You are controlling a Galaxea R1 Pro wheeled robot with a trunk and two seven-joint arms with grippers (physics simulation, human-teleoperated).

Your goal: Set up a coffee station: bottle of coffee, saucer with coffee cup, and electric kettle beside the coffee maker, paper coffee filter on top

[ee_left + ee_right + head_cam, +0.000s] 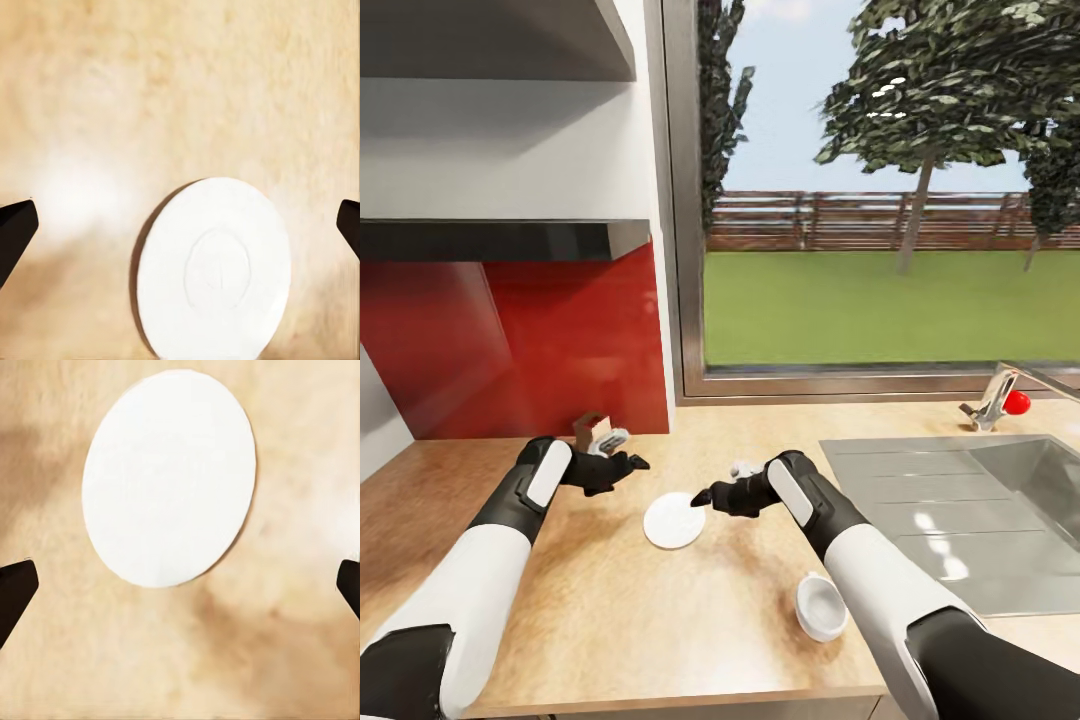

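Saucer (674, 521) lies flat on the countertop (660, 620), between both grippers; the right gripper (705, 496) is nearer, its tip at the rim, the left gripper (628, 463) just behind. Both jaws wide open, empty. Cup (821, 606) sits apart, near the counter's front edge beside the right forearm.

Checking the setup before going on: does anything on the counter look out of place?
The coffee cup stands on the bare kitchen countertop near its front edge, apart from the empty saucer. Nothing looks spilled or damaged.
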